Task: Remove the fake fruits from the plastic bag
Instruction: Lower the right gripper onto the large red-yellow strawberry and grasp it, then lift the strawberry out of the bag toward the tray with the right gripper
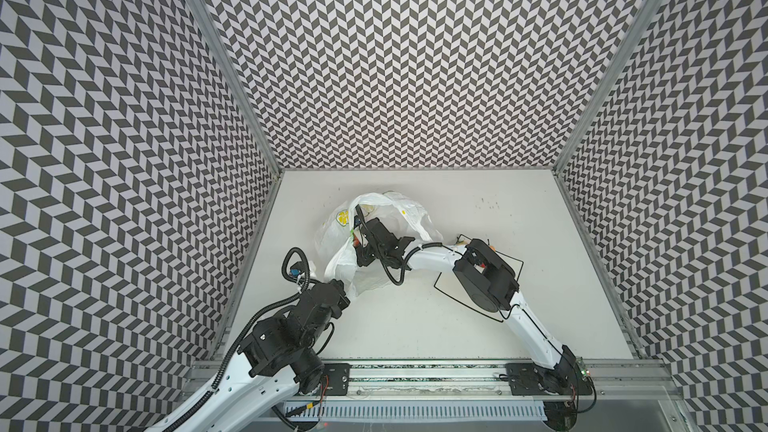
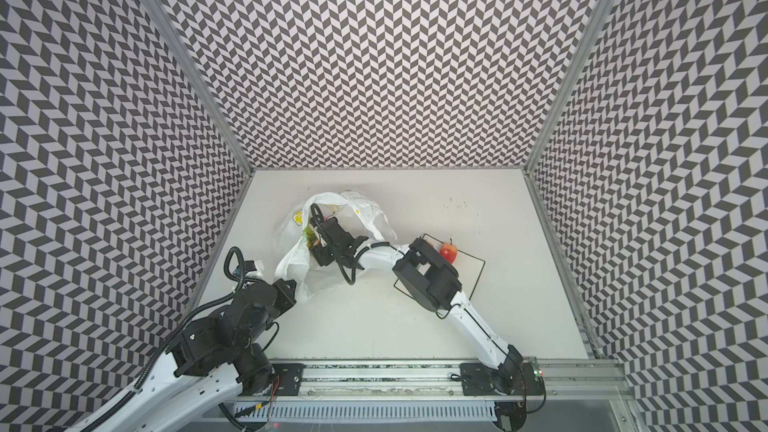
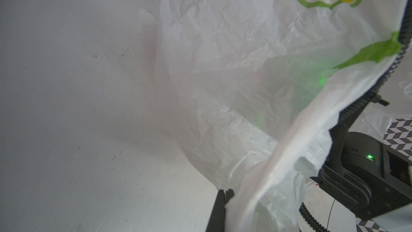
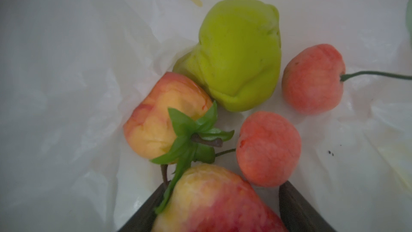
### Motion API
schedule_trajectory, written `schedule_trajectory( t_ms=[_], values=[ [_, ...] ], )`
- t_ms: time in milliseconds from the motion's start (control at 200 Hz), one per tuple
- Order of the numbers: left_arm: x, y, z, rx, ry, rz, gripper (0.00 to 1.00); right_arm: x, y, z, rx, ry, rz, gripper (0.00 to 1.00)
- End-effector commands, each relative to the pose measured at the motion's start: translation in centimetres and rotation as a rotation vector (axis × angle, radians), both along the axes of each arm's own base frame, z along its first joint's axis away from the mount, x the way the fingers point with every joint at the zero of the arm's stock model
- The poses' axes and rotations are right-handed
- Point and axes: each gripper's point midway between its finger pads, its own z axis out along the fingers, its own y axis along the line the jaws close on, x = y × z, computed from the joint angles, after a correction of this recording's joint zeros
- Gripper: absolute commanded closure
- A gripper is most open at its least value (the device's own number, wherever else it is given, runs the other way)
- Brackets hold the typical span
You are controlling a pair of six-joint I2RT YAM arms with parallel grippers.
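The translucent white plastic bag (image 1: pixel 409 209) (image 2: pixel 365 209) lies left of centre in both top views. My left gripper (image 1: pixel 340 284) (image 3: pixel 224 195) is shut on the bag's near edge and holds it up. My right gripper (image 1: pixel 358 238) (image 4: pixel 225 188) reaches into the bag's mouth. Inside lie a yellow-green pear (image 4: pixel 238 56), two cherries (image 4: pixel 312 79) (image 4: pixel 267 148) and a strawberry (image 4: pixel 165 117). A second strawberry (image 4: pixel 214 208) is gripped between the right fingers (image 4: pixel 298 208). Two fruits rest on the sheet outside the bag.
A flat white sheet with a black border (image 2: pixel 473 268) (image 1: pixel 446 282) lies right of the bag, partly under the right arm. Patterned walls close in the table on three sides, and a metal rail (image 1: pixel 415 371) runs along the front.
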Motion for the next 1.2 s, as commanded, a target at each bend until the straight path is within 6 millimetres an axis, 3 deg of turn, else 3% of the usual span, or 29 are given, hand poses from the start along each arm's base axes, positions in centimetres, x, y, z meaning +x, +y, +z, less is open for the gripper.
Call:
schedule_trajectory(
  t_ms=[0,275,476,661,876,1072,1197],
  values=[
    [0.3,0.4,1.3,-0.010,-0.049,0.022,1.00,0.0,0.0,2.2,0.016,-0.038,-0.016,0.40],
    [0.9,0.0,1.9,-0.029,-0.083,0.027,1.00,-2.1,-0.4,9.0,0.121,-0.056,0.000,0.59],
    [1.4,-0.4,2.4,-0.047,-0.110,0.030,1.00,-4.7,-2.3,11.8,0.172,-0.046,0.009,0.66],
    [1.8,-0.5,2.6,-0.051,-0.126,0.041,1.00,-7.6,-4.9,13.1,0.199,-0.036,0.021,0.68],
    [2.2,-0.9,2.4,-0.047,-0.138,0.038,1.00,-11.0,-7.9,16.1,0.256,-0.040,0.037,0.68],
    [2.5,-1.3,2.2,-0.050,-0.142,0.032,1.00,-14.0,-11.8,19.2,0.308,-0.031,0.022,0.68],
    [2.7,-1.6,2.3,-0.062,-0.154,0.027,1.00,-15.7,-14.9,19.8,0.317,0.000,-0.009,0.68]
  ],
)
